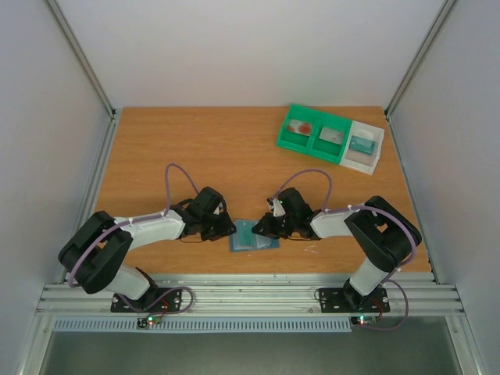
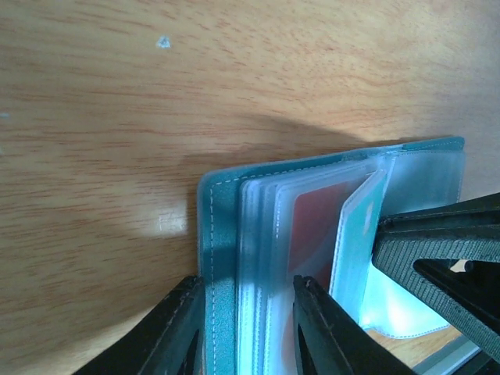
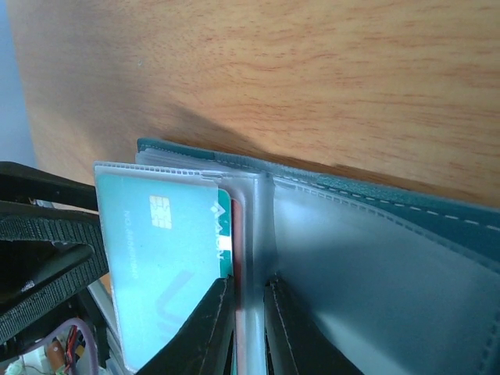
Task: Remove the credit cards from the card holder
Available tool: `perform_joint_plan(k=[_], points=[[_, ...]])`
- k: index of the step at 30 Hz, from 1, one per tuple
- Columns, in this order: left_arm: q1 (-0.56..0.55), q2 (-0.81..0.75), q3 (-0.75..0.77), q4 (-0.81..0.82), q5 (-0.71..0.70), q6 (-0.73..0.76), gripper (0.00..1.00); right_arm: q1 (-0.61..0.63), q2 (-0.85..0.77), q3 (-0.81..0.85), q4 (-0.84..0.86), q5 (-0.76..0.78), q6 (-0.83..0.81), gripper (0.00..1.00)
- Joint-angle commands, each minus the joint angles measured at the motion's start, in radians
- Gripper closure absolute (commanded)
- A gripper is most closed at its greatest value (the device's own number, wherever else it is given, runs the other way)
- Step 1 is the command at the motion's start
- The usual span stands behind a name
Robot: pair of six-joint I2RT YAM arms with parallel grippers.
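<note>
Card holder (image 1: 254, 237) lay open at the near edge of the bench (image 1: 195, 148), between both arms. Right claw (image 3: 248, 285) pinched a clear sleeve (image 3: 254, 234) with a red card (image 2: 316, 226) inside. Left claw (image 2: 246, 285) straddled cover and sleeves; I could not tell whether it gripped them. It seemed best to anchor the cover, then draw the card straight along its slot.

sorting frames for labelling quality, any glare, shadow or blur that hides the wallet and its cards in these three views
top external: even light, no glare, but the card holder is too small for detail; left wrist: a soft dark shadow lies on the table beside it and a clear sleeve glares white; right wrist: sharp enough to show the teal card and its chip.
</note>
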Motion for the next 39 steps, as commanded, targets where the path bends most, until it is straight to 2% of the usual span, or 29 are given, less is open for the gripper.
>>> perform_joint_plan(k=[1,3,6,11,15,26,35,39], points=[[-0.004,-0.014,-0.024,0.063,-0.003,0.01,0.7,0.012,0.024,-0.016,-0.007,0.028,0.016,0.86],[-0.004,-0.014,-0.032,0.067,-0.007,0.015,0.76,0.012,0.021,-0.016,-0.02,0.038,0.022,0.87],[-0.004,-0.019,-0.029,0.042,-0.016,0.031,0.81,0.011,0.005,-0.024,-0.028,0.05,0.028,0.89],[-0.003,-0.088,-0.031,-0.011,-0.051,0.048,0.82,0.012,-0.055,-0.048,-0.054,0.103,0.026,0.95],[-0.004,-0.121,-0.031,-0.003,-0.025,0.058,0.78,0.012,-0.087,-0.04,-0.102,0.128,0.009,0.97],[-0.004,-0.009,-0.005,0.105,0.101,0.052,0.78,0.039,-0.117,0.015,-0.151,0.104,0.024,0.88],[-0.004,0.041,-0.036,0.139,0.099,0.045,0.9,0.059,-0.063,0.047,-0.158,0.12,0.021,0.87],[-0.003,0.043,-0.048,0.146,0.097,0.047,0.9,0.061,-0.044,0.049,-0.151,0.122,0.013,0.88]])
